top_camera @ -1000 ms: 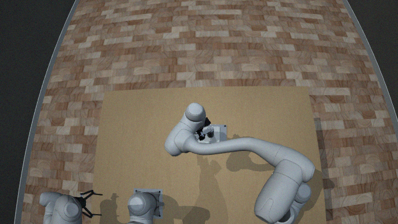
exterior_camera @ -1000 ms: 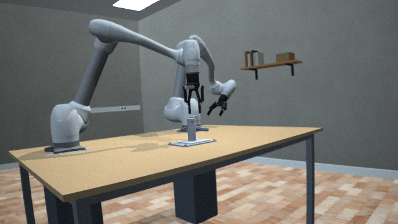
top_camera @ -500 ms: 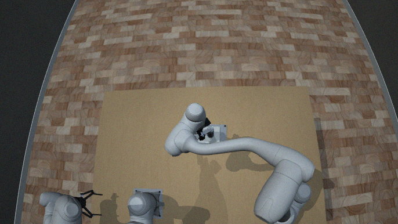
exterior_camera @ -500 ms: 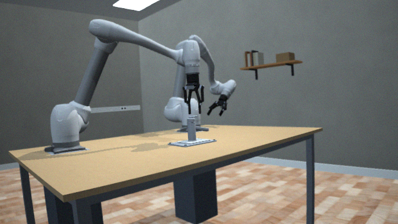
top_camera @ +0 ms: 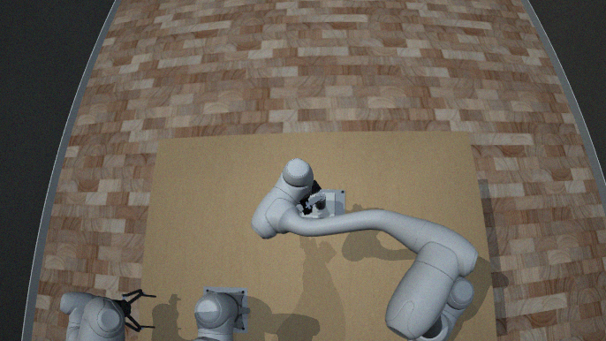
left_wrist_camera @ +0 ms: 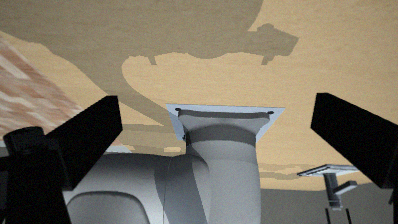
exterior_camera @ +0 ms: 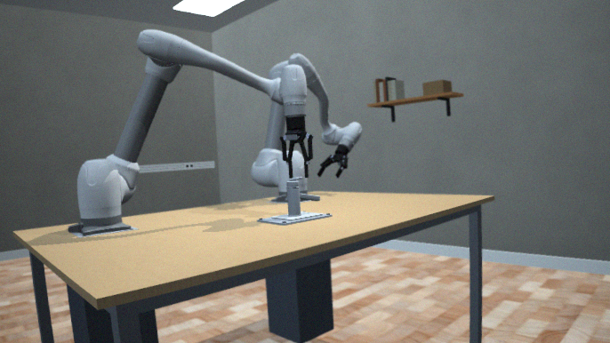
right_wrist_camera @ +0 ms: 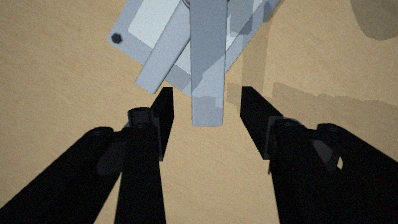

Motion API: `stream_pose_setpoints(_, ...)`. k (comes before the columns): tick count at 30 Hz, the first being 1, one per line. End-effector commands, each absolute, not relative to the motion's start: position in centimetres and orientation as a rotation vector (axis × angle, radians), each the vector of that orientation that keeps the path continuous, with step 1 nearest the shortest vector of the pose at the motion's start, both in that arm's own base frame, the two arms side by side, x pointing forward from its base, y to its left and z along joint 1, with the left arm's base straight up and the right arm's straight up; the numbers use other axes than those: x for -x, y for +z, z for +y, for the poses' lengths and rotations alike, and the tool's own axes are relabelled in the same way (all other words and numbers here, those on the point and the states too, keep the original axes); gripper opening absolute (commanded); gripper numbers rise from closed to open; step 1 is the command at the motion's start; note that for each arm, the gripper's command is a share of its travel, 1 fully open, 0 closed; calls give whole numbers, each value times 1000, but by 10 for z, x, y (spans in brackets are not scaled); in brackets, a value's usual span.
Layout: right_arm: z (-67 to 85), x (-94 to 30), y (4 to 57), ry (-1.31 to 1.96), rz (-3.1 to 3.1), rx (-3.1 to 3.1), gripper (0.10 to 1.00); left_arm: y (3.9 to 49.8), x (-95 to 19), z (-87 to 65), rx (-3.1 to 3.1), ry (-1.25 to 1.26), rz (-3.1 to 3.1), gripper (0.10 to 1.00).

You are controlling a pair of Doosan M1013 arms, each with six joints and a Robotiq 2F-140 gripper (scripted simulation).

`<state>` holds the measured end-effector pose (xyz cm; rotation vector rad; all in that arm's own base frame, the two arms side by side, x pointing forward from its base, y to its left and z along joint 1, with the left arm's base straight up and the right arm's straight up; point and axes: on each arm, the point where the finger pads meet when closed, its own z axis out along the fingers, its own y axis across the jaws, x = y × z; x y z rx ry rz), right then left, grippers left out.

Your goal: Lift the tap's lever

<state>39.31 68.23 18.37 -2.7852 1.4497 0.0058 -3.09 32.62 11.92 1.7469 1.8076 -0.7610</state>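
Note:
The tap stands upright on its plate. Its lever is a flat grey bar at the top; its exact tilt cannot be told. The spout slants off lower down in the right wrist view. My right gripper points down, partly open. Its fingers stand on both sides of the lever's free end, with a gap on each side in the right wrist view. My left gripper is wide open and empty, far from the tap.
The right arm reaches over the table and partly covers the tap in the top view. The left arm's base stands at the table's near side in the top view. A wall shelf is at the back.

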Motion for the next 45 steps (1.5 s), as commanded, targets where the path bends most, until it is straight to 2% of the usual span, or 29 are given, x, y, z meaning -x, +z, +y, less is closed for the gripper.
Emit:
stream_pose_setpoints(1,682,-392,176,-6,1451,2788,443,121,29,321,-1735,-757,1801,1000)
stream_pose_setpoints(21,682,-393,153,-6,1450,2787,443,121,29,321,-1735,-757,1801,1000)
stream_pose_setpoints(45,682,-393,150,-6,1450,2787,443,121,29,321,-1735,-757,1801,1000)
